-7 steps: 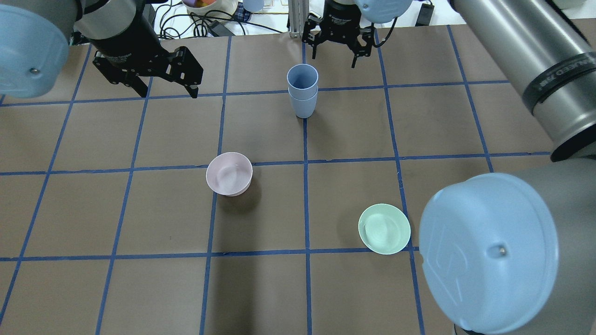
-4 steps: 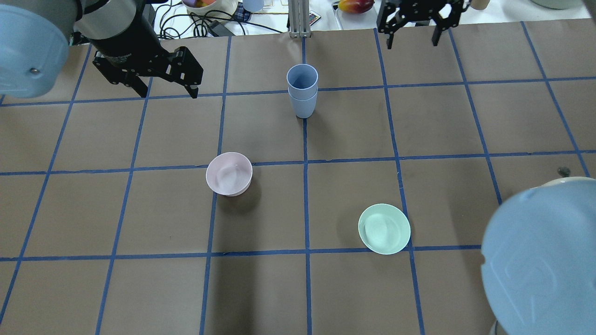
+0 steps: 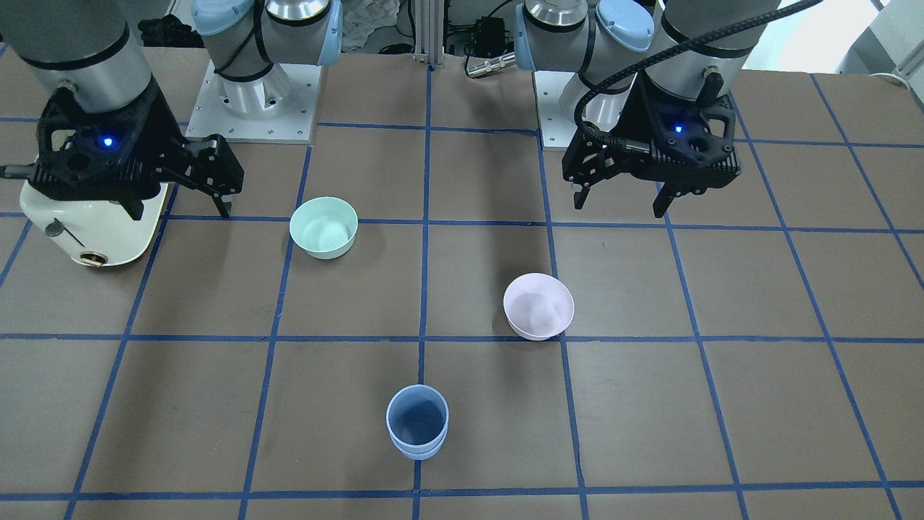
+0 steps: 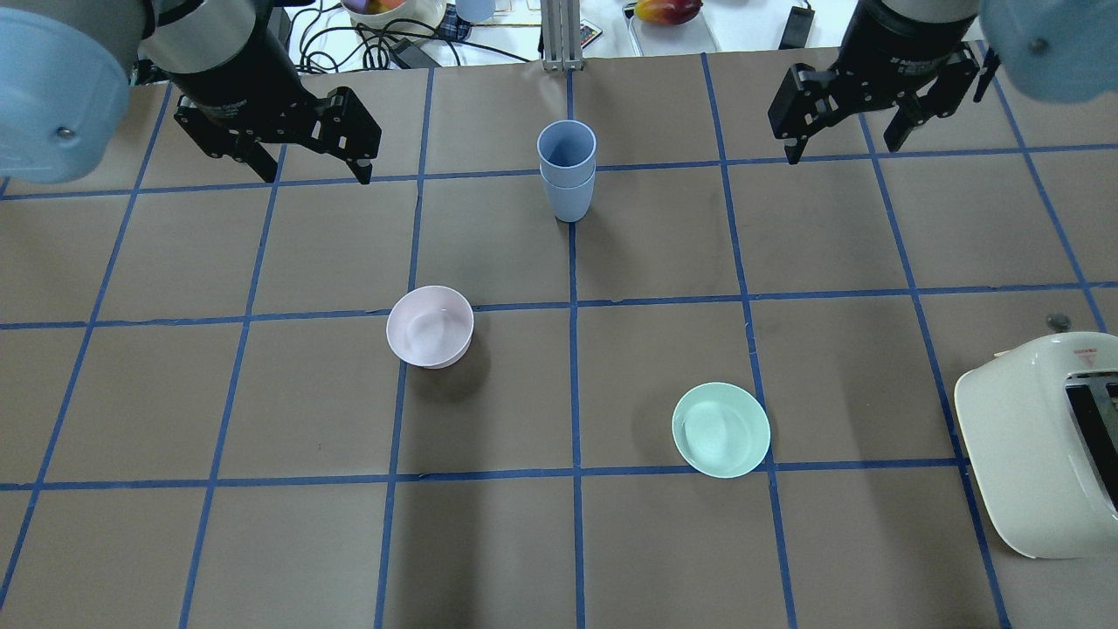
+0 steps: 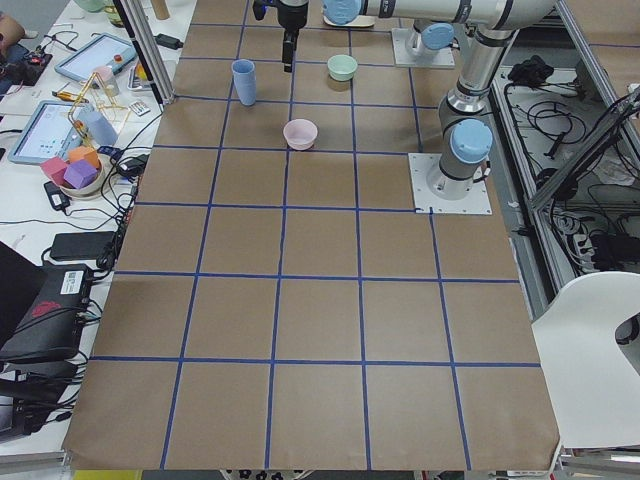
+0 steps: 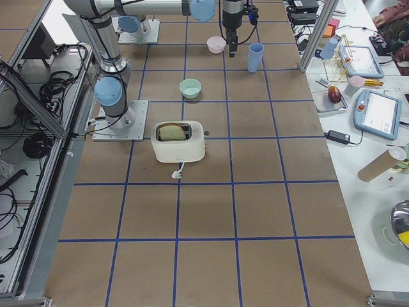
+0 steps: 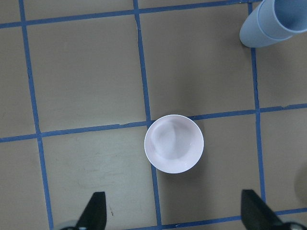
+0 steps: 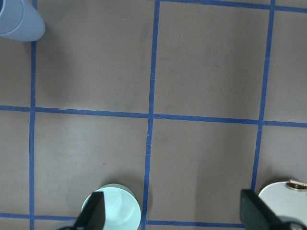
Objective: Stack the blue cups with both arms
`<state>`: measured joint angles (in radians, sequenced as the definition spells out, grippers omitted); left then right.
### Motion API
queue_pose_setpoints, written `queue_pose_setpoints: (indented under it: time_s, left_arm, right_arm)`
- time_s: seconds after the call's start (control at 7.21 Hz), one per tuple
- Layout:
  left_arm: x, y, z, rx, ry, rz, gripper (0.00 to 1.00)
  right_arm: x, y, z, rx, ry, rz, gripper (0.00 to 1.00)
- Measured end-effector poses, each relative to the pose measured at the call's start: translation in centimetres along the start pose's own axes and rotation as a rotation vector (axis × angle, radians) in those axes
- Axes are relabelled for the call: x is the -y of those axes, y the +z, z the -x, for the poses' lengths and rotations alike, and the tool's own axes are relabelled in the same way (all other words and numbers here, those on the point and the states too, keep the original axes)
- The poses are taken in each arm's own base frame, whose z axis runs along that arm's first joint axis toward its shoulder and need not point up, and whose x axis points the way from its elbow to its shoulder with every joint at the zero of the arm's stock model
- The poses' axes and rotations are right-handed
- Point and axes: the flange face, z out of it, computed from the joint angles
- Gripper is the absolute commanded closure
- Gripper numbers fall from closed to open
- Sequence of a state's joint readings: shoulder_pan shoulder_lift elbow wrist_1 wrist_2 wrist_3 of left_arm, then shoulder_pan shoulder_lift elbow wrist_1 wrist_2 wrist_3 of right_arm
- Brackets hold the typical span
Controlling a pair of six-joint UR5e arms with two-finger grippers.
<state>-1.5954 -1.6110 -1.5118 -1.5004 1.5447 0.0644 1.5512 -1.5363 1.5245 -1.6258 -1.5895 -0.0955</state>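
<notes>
Now that the jaws on the right arm (image 4: 904, 52) have swung off to the right from where they hung a second ago, just behind the blue cups (image 4: 568, 175), you can see them spread wide and holding nothing. The jaws on the left arm (image 4: 227, 79) have not moved and are likewise wide open and empty. Both sit well apart from the cups, which stand upright, one nested inside the other, on the surface (image 4: 655, 367). You can probably count the stack as finished.
</notes>
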Motion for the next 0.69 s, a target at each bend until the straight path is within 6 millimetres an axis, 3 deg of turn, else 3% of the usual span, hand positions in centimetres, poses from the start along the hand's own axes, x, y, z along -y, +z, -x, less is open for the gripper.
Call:
queue_pose_setpoints:
  time_s: [0.28, 0.69]
  left_arm:
    - [0.1, 0.0, 0.0, 0.0, 0.0, 0.0, 0.0]
    - [0.0, 0.0, 0.0, 0.0, 0.0, 0.0, 0.0]
  right_arm:
    - [-0.9, -0.5, 0.5, 0.039, -0.01, -0.031, 0.0]
    - [1.3, -2.0, 0.5, 0.06, -0.01, -0.023, 0.0]
